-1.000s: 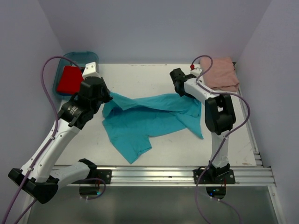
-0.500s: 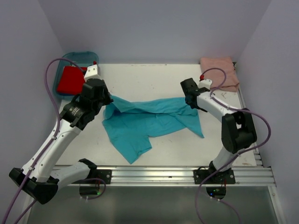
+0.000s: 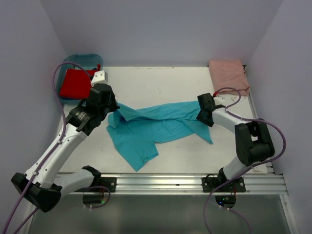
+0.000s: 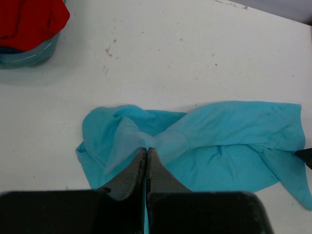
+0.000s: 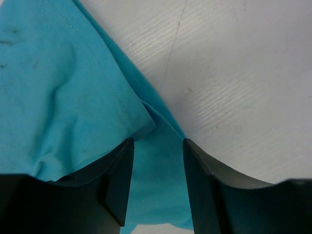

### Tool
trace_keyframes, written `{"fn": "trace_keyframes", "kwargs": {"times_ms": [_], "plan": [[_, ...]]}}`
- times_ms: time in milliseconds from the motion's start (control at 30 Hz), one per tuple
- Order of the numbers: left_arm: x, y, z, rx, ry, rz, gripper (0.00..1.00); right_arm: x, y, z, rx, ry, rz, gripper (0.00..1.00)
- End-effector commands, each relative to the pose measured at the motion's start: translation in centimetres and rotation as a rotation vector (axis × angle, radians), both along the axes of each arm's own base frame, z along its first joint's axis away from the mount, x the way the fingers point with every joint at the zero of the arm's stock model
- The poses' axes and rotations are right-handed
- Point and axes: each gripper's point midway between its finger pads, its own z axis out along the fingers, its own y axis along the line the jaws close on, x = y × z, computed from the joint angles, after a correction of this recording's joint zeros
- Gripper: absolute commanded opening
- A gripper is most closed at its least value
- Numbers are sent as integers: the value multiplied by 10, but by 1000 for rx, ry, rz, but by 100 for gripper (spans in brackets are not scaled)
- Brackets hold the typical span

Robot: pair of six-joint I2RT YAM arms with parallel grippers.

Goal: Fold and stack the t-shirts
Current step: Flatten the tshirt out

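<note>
The turquoise t-shirt lies crumpled across the middle of the table, stretched left to right. My left gripper is shut on a bunched fold at the shirt's left end, its jaws pressed together on the cloth. My right gripper is open, low over the shirt's right edge, with its fingers astride a fold of cloth. The pale salmon-pink t-shirt lies folded at the back right corner. The red t-shirt lies in the blue tub at the back left; it also shows in the left wrist view.
The blue plastic tub stands at the back left corner, also seen in the left wrist view. Purple walls close in the table on three sides. A metal rail runs along the near edge.
My right gripper has moved from the back right toward the near right, down onto the shirt's right edge. My left gripper lowered slightly, still gripping the cloth, and the shirt's top edge is pulled straighter.
</note>
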Motion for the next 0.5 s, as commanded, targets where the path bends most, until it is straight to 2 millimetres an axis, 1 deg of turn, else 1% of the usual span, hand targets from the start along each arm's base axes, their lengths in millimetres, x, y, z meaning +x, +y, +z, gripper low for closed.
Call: {"fn": "trace_keyframes", "kwargs": {"times_ms": [0, 33, 100, 333, 467], "plan": [[1, 0, 13, -36, -54, 9, 0, 23, 9, 14, 83, -115, -27, 48], [1, 0, 13, -35, -53, 9, 0, 23, 8, 12, 81, -112, -32, 45], [1, 0, 14, -37, -54, 10, 0, 26, 7, 12, 82, -122, -34, 42], [1, -1, 12, -35, -48, 7, 0, 31, 10, 5, 103, -120, -20, 36], [0, 0, 14, -36, -53, 10, 0, 30, 5, -1, 87, -93, -33, 33]]}}
